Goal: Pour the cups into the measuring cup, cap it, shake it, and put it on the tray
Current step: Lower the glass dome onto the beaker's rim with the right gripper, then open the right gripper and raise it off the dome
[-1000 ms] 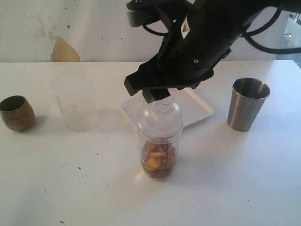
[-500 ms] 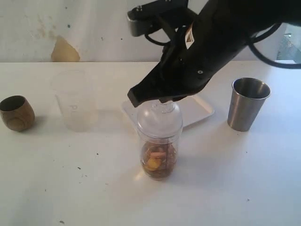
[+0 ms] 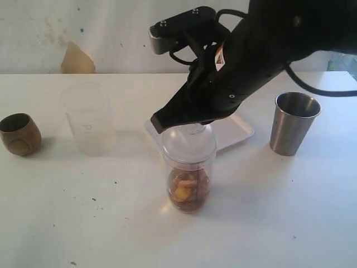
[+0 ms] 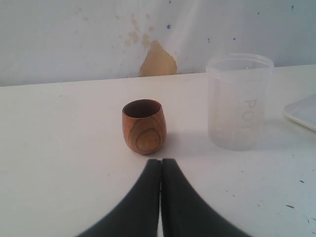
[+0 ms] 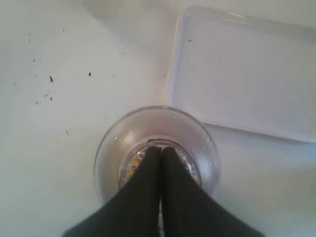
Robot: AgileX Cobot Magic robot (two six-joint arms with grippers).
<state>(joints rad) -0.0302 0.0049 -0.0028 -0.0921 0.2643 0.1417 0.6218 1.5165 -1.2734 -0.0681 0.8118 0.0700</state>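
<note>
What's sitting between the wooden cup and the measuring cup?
The frosted plastic cup stands between the wooden cup and the measuring cup, as the exterior view shows.

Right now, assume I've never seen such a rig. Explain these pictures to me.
This is a robot with two arms, each ending in a gripper. The wide picture comes from a camera off the arms; the other two from cameras on the wrists, looking past black fingers. On the table stand a wooden cup, a frosted cup, a measuring cup with brownish contents under a clear lid, a tray behind it and a steel tumbler. The right gripper is shut, its tips just over the lid; contact is unclear. The left gripper is shut and empty, facing the wooden cup. Nothing is held.
</note>
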